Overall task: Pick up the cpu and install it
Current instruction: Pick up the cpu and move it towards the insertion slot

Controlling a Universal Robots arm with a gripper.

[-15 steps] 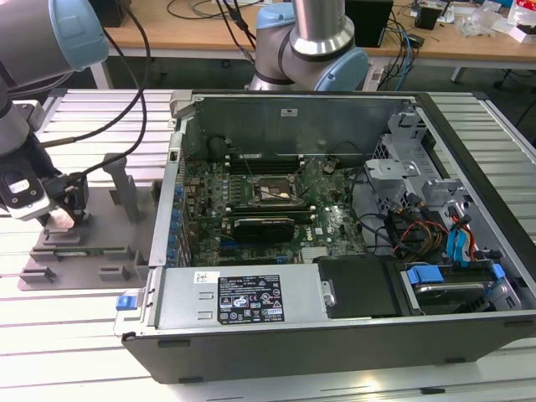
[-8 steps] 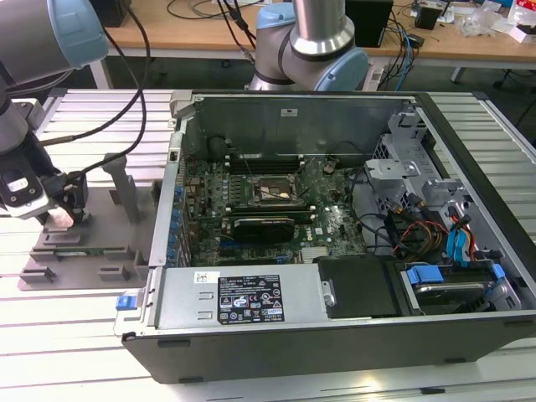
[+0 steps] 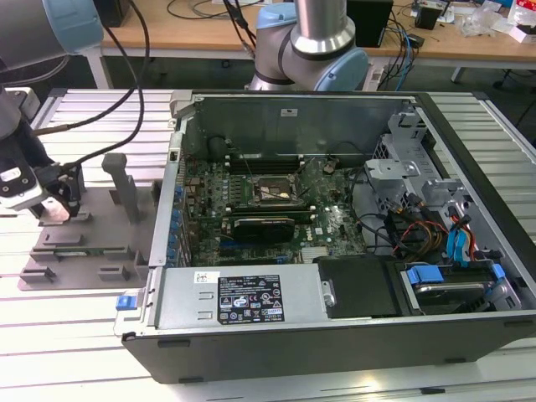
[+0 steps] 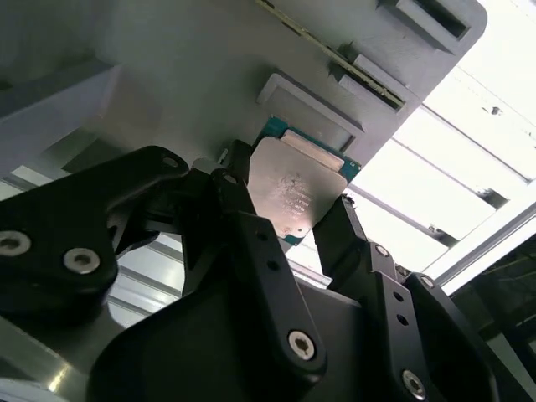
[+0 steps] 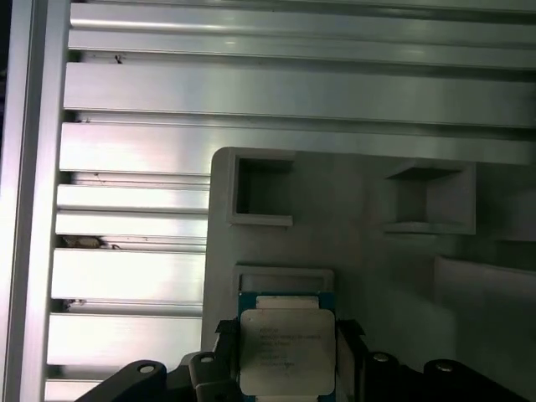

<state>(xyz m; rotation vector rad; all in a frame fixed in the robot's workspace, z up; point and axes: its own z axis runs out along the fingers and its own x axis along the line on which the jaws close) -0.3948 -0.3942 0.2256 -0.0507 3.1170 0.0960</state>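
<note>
The cpu (image 4: 295, 188), a flat square chip with a shiny silver top and a green rim, sits between the two black fingers of my gripper (image 4: 289, 199), which are shut against its opposite edges. In the first wrist view the cpu (image 5: 285, 347) sits in my gripper (image 5: 285, 335) right by a shallow pocket (image 5: 285, 280) of the grey tray (image 5: 360, 218). I cannot tell whether the chip is off the tray or still touching it. In the exterior view my gripper (image 3: 65, 205) hangs over the grey tray (image 3: 92, 243) at the exterior view's left. The black socket frame (image 3: 272, 191) lies open-topped on the motherboard.
An open computer case (image 3: 335, 335) fills the middle and the exterior view's right, with cables, drive bays and a power supply inside. Upright blocks (image 3: 126, 180) stand on the tray near my gripper. Ribbed aluminium table rails (image 5: 251, 92) lie beyond the tray. A second arm's base (image 3: 310, 50) stands behind the case.
</note>
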